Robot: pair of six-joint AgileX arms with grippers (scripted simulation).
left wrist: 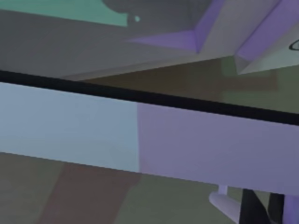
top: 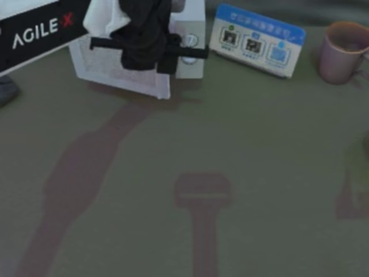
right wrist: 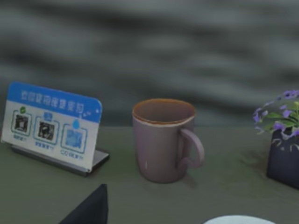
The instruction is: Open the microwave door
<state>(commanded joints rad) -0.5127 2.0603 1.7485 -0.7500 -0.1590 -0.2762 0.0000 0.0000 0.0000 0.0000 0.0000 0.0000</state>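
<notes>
At the top view's upper left, the left gripper (top: 151, 45) hangs over the microwave (top: 193, 23); I cannot tell its finger state. The microwave door (top: 118, 69) stands ajar. Rightward: sign card (top: 258, 39), mauve mug (top: 341, 52).

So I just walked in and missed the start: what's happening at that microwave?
The left arm reaches over the microwave at the table's far left, its pincer at the microwave door. The door looks swung partly out from the front, so opening seems under way. The right arm is out of the top view, parked facing the mug and sign card.
</notes>
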